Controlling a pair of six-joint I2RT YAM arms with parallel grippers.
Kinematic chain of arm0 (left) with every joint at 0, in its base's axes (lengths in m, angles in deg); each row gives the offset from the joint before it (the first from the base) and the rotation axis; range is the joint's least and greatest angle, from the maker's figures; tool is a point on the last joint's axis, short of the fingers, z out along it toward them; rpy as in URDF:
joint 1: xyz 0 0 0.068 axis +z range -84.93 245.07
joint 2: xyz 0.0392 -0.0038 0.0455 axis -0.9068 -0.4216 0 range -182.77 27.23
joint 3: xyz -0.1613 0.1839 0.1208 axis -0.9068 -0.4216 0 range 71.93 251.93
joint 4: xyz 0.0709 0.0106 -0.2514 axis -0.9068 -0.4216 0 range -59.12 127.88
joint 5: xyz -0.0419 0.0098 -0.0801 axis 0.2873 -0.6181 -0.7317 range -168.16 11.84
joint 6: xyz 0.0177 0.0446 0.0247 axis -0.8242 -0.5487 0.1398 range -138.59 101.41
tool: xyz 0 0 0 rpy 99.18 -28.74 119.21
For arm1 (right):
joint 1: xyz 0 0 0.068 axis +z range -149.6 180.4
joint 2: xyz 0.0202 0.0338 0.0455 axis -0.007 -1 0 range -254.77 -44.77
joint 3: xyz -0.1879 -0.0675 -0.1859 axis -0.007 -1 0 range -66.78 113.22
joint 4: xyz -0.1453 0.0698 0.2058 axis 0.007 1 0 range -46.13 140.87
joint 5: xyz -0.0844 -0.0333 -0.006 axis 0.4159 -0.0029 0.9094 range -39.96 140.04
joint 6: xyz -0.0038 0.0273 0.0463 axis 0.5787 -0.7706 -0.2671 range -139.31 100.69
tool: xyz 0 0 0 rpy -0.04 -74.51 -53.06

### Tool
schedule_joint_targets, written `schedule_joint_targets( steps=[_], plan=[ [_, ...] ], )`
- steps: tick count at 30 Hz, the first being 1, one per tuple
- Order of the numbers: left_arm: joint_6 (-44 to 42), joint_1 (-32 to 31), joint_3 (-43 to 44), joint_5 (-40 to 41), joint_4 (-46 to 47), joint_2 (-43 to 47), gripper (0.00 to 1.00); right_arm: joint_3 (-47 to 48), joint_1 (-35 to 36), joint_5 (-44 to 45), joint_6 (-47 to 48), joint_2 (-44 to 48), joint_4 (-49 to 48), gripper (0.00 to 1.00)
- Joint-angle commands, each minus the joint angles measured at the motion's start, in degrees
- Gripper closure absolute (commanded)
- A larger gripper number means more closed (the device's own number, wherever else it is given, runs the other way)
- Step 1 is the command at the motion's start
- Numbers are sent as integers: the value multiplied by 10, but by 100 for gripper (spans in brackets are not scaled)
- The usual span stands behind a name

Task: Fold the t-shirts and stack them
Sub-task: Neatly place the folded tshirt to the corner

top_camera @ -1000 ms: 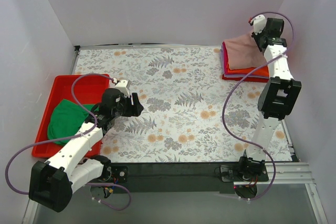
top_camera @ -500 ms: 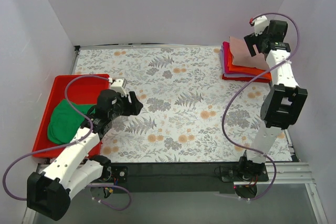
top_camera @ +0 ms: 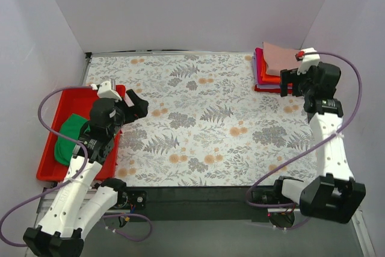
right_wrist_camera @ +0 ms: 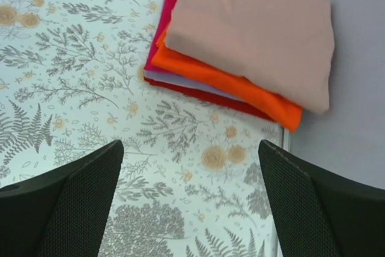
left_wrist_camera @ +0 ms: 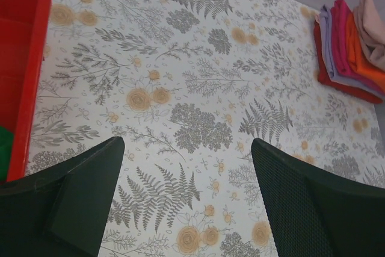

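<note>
**Operator:** Report the left tool.

**Technician:** Left tool [left_wrist_camera: 186,145]: fingers apart, nothing between them. It hangs over the floral bench [top_camera: 210,118], just beside the red tray [top_camera: 78,97], on the tray side that faces the bench centre.

**Operator:** What is in the tray?

**Technician:** One green t-shirt [top_camera: 69,136], bunched and unfolded, in the near half of the tray. The left tool does not touch it.

**Operator:** Report the right tool.

**Technician:** Right tool [right_wrist_camera: 189,145]: fingers apart, nothing clamped. It hangs over the bench at the near edge of the folded stack. The wrist view shows the stack beyond the fingertips, not between them.

**Operator:** Describe the stack.

**Technician:** It sits in the far right corner of the bench, next to the right wall. From the top down:
- The dusty-pink t-shirt [right_wrist_camera: 252,34] is folded flat, with no print showing.
- The orange t-shirt [right_wrist_camera: 222,79] lies under it and sticks out along the near edge.
- The magenta t-shirt [right_wrist_camera: 165,22] shows along the left edge.
- A pale layer [right_wrist_camera: 180,82] comes next.
- A red layer [right_wrist_camera: 204,95] lies against the bench.

The layers are slightly offset, and their edges are not flush.
</note>
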Motion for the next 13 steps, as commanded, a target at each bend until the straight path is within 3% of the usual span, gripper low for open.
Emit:
schedule_joint_targets(
  steps=[1,5,13],
  plan=[
    [16,41,39,22,-56,-16,14,-67,-3,84,-86,96,-58,2],
    [18,73,63,2,-68,-27,14,-112,-4,149,-110,178,-51,2],
    [21,72,68,-19,-84,-16,14,-161,-4,163,-96,290,-39,2]
  ],
)
